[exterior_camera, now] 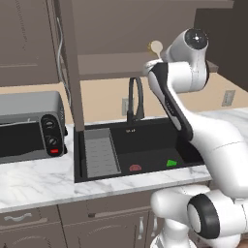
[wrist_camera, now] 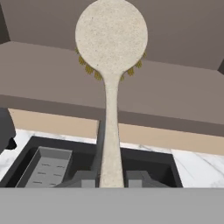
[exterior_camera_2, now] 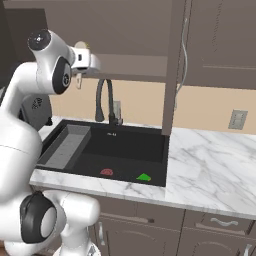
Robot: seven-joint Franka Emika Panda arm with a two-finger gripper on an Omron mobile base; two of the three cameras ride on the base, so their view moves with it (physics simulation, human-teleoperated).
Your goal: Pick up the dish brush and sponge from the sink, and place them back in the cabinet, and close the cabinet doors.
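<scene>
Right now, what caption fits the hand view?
Hand holds dish brush up over the cabinet shelf.

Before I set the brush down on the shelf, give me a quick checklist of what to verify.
1. Pincer shut on the dish brush handle: ok.
2. Brush head up at the cabinet shelf, above the sink: ok.
3. Cabinet door open, path to shelf free: ok.
4. Brush head clear above the shelf surface or touching it: cannot tell.
5. Sponge stored: not ok, it lies in the sink beside the red drain.
6. Doors closed: not ok, last step.
</scene>
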